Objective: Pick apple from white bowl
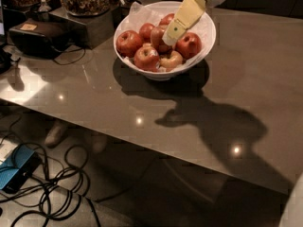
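The pale yellow gripper [172,32] is hanging over the wide, glossy white bowl [204,46], its tip touching or just above the heap; how wide it is standing I cannot tell. The big, dull dark red apple [157,39] is lying mid-bowl, wedged among smaller, brighter red apples [129,42] (a pale yellow-tan apple [171,59] is sitting nearer the front). It is looking firm, fairly heavy and waxy-slick, so I am favouring a hold across its widest girth.

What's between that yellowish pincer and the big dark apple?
Nothing, in the camera view: the pincer reaches down into the white bowl, its tip right at the apple.
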Robot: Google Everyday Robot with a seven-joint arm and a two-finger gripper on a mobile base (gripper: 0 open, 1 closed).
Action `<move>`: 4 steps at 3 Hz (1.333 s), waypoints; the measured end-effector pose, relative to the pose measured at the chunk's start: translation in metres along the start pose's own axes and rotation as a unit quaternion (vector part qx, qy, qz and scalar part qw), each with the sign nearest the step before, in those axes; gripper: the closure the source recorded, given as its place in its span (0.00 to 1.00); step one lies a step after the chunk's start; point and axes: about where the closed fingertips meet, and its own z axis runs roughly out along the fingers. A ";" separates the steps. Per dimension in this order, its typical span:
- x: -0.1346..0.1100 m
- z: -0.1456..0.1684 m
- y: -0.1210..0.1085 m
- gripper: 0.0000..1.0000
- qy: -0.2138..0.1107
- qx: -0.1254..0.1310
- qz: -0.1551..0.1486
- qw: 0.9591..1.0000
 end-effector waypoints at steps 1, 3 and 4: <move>-0.009 0.002 -0.006 0.07 -0.002 0.002 0.005 1.000; -0.024 0.012 -0.016 0.14 0.009 0.015 0.010 1.000; -0.029 0.020 -0.021 0.21 0.019 0.019 0.009 1.000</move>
